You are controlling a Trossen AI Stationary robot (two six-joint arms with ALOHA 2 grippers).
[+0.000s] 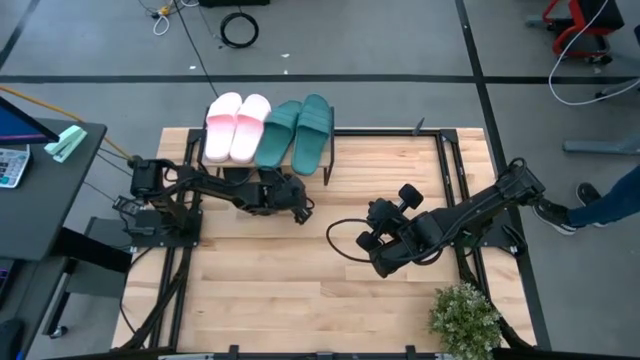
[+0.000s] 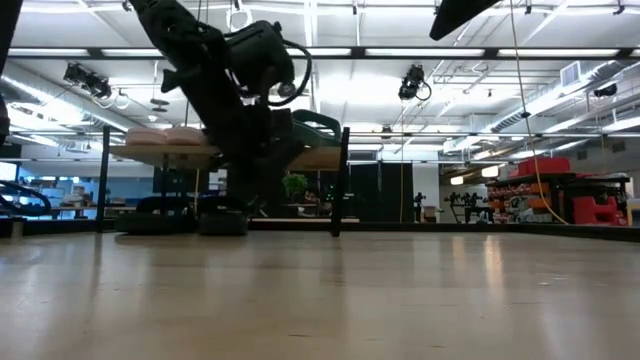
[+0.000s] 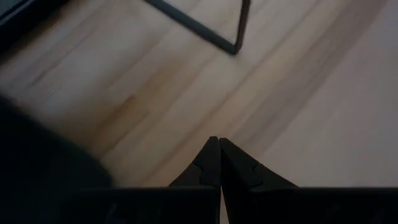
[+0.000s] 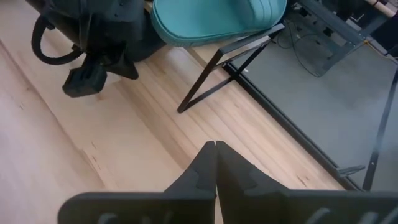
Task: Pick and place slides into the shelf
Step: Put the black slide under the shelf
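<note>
We've got pink slides (image 1: 237, 125) and teal slides (image 1: 297, 132) on the shelf (image 1: 327, 160), upper middle; black pair probably underneath. Left claw (image 1: 301, 212) and right claw (image 1: 378, 262) closed, empty.

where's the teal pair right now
In the high view the teal slides sit on the shelf, on its right half, beside the pink slides.

slides (image 1: 268, 129) on shelf (image 1: 330, 140) | left end effector (image 1: 300, 212) before shelf | plant (image 1: 465, 318) near-right corner
</note>
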